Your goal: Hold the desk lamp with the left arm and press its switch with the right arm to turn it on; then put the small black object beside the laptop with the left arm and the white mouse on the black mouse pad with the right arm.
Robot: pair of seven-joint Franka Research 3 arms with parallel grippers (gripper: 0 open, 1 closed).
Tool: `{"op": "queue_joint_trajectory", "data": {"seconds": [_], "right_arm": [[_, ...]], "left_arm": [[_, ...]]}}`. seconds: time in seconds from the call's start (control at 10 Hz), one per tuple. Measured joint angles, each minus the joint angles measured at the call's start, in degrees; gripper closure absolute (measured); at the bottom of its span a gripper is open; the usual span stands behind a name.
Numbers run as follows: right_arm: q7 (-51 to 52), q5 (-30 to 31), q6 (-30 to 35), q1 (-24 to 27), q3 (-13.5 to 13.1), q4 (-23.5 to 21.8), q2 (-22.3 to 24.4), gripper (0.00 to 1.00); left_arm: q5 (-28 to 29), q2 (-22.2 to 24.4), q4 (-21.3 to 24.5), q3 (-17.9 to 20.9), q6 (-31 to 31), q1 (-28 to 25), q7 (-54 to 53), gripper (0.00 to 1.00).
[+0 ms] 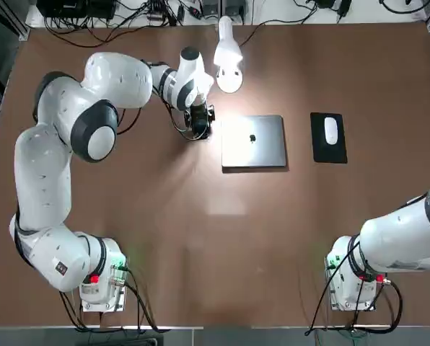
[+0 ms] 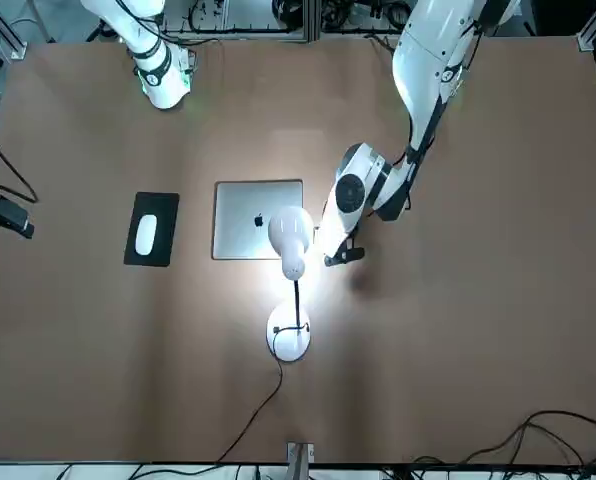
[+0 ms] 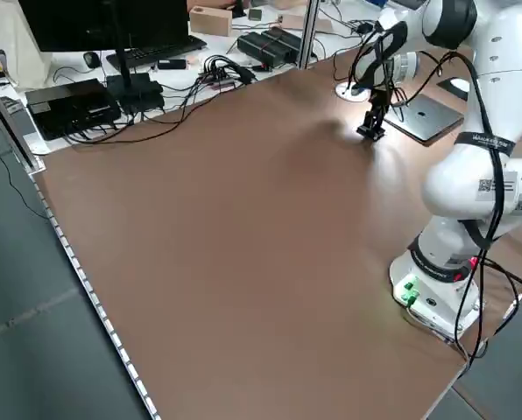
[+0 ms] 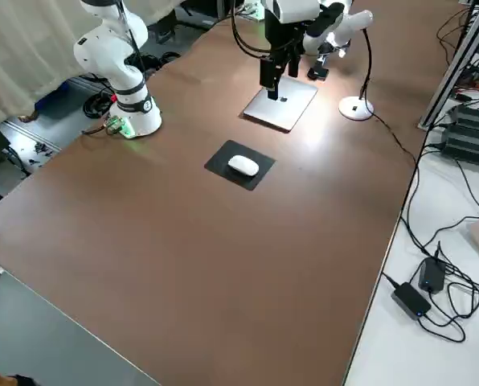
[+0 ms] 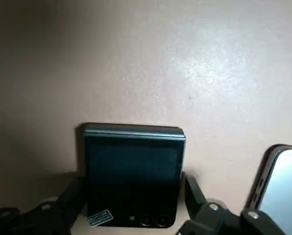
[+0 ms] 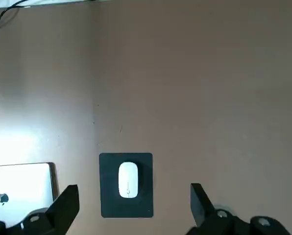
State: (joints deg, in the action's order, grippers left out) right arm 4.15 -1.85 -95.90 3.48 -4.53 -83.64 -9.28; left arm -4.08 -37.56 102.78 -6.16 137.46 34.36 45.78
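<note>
Two open fingers (image 5: 192,196) of left pincer (image 5: 131,208) around small black object (image 5: 133,176).

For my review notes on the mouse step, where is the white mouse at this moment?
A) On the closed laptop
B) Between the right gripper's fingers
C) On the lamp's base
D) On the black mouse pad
D: the white mouse lies on the black mouse pad, with dark pad showing all around it.
</note>
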Motion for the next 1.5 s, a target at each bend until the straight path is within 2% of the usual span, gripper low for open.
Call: {"op": "queue_joint_trajectory", "data": {"seconds": [0.1, 0.3, 0.6, 0.8, 1.0, 1.2, 1.5], "right_arm": [[0.00, 0.00, 0.10, 0.04, 0.02, 0.00, -0.03, 0.00], [0.00, 0.00, 0.14, 0.00, 0.14, 0.00, -0.16, 0.00], [0.00, 0.00, 0.18, -0.05, 0.22, 0.00, -0.22, 0.00], [0.00, 0.00, 0.39, -0.20, 0.33, 0.00, -0.28, 0.00], [0.00, 0.00, 0.72, -0.23, 0.36, 0.00, -0.31, 0.00], [0.00, 0.00, 0.83, -0.24, 0.37, 0.00, -0.33, 0.00], [0.00, 0.00, 0.94, -0.26, 0.42, -0.03, -0.44, 0.00]], "left_arm": [[0.00, 1.08, -0.60, 0.02, -1.44, -0.23, 0.13, 0.00], [0.00, 7.26, -0.21, 0.19, -8.43, -2.91, -2.23, 0.00], [-0.41, 19.03, 4.71, 0.31, -15.91, -14.19, -15.64, 0.00], [-0.51, 25.68, 4.31, 0.46, -23.33, -21.99, -24.97, 0.00], [-0.49, 30.85, 1.12, 0.60, -30.03, -25.67, -28.10, 0.00], [0.04, 34.20, -4.58, 0.67, -37.56, -29.29, -30.85, 0.00], [2.56, 38.58, -9.57, 0.66, -45.27, -31.95, -38.54, 0.00]]}}
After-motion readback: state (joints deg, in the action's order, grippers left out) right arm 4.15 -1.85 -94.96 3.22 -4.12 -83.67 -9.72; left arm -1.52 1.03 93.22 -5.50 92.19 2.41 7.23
